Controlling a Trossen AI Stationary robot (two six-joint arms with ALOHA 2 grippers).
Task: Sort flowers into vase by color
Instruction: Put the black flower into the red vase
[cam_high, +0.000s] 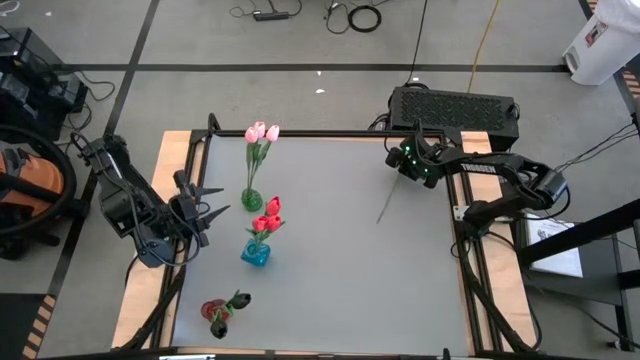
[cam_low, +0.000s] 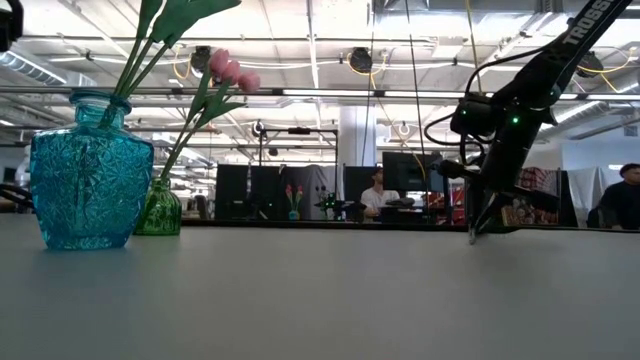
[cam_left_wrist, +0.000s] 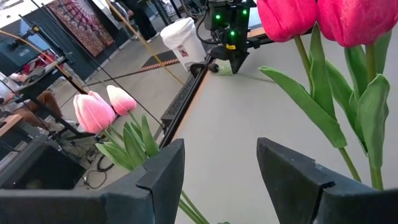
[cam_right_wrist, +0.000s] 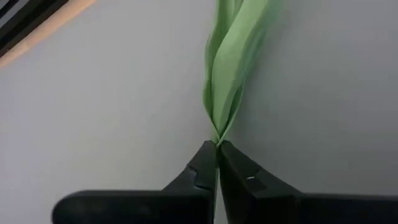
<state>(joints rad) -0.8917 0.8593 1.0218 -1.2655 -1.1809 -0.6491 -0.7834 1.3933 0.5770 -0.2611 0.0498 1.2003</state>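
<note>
A tulip lies on the grey table (cam_high: 330, 260) near its far right corner, its thin stem (cam_high: 388, 205) running toward the near edge. Its green leaves (cam_right_wrist: 231, 56) show at the top middle of the right wrist view; its bud does not show. My right gripper (cam_high: 402, 177) is shut on it, fingertips down at the table (cam_low: 474, 234). A green vase (cam_high: 250, 200) holds pink tulips (cam_high: 262, 132), a blue vase (cam_high: 255, 254) red ones (cam_high: 268, 212), and a dark red vase (cam_high: 215, 320) a dark one (cam_high: 238, 299). My left gripper (cam_high: 200, 208) waits open at the left edge. My right gripper pinches the tulip between its two fingertips, at the point where the leaves narrow together (cam_right_wrist: 217, 138). The fingers (cam_right_wrist: 236, 171) come down steeply from above, slanting from the table's right side. The flower lies flat on the table, leaves reaching away from the fingers.
A black box (cam_high: 455, 105) sits just past the far right corner. The three vases stand in a row down the left half. Wooden strips (cam_high: 190, 150) and black rails edge the table. People sit at desks in the room beyond (cam_low: 378, 195).
</note>
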